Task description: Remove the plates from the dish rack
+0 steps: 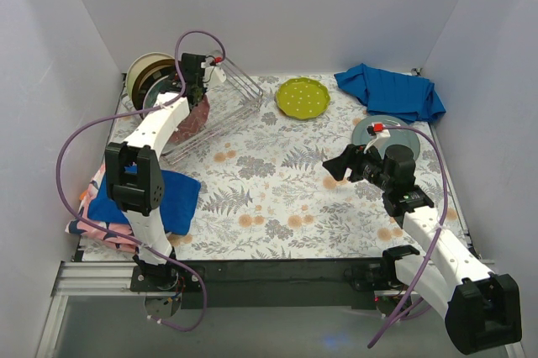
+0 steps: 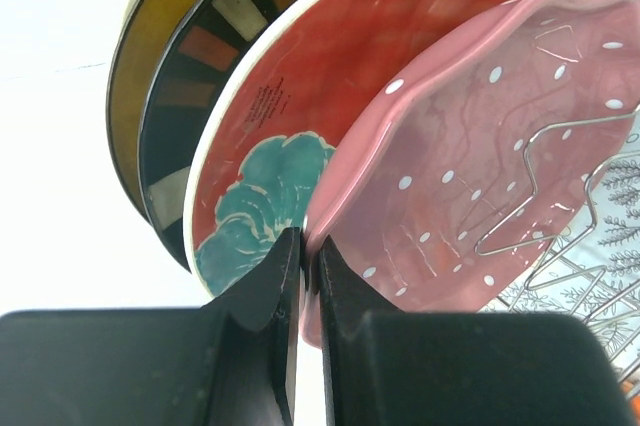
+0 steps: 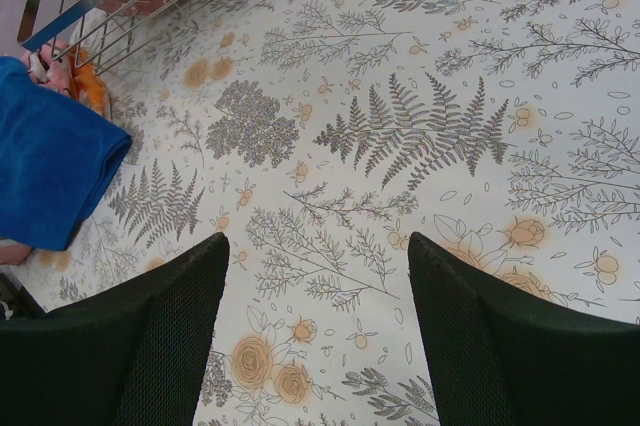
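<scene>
The wire dish rack (image 1: 231, 106) stands at the back left and holds several plates on edge. In the left wrist view they are an orange one (image 2: 135, 96), a dark-rimmed one (image 2: 185, 76), a red one with a teal flower (image 2: 270, 136) and a pink scalloped dotted one (image 2: 480, 146). My left gripper (image 2: 308, 246) is shut on the pink plate's rim (image 1: 193, 116). A lime-green plate (image 1: 303, 97) and a grey-teal plate (image 1: 388, 133) lie flat on the table. Over the patterned cloth, my right gripper (image 3: 315, 246) hangs open and holds nothing (image 1: 336, 165).
A crumpled blue cloth (image 1: 391, 93) lies at the back right. Another blue cloth (image 1: 155, 194) rests on folded pink fabric at the left edge, beside the left arm. White walls close in the table on three sides.
</scene>
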{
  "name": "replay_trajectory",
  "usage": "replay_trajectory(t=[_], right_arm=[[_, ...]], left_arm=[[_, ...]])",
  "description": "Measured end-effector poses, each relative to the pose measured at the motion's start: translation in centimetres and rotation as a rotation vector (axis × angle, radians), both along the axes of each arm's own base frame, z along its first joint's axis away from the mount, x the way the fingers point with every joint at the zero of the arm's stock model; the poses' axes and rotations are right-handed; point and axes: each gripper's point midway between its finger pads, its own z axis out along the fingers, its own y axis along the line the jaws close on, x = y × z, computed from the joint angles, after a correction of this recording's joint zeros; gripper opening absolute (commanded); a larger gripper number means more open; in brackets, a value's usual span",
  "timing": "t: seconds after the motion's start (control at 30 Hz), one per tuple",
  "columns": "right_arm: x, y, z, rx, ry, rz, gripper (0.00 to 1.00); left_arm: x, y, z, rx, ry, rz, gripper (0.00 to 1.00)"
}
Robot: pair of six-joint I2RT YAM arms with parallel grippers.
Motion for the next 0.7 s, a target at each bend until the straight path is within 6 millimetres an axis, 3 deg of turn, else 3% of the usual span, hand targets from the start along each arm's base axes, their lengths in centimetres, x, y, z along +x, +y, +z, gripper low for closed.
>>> replay_trajectory(t=[0.7], right_arm=[[0.0,-0.1,0.0,-0.001,0.000,-0.003,0.77]], left_arm=[[0.8,-1.1,1.1,0.026,-0.063,-0.012,0.00]])
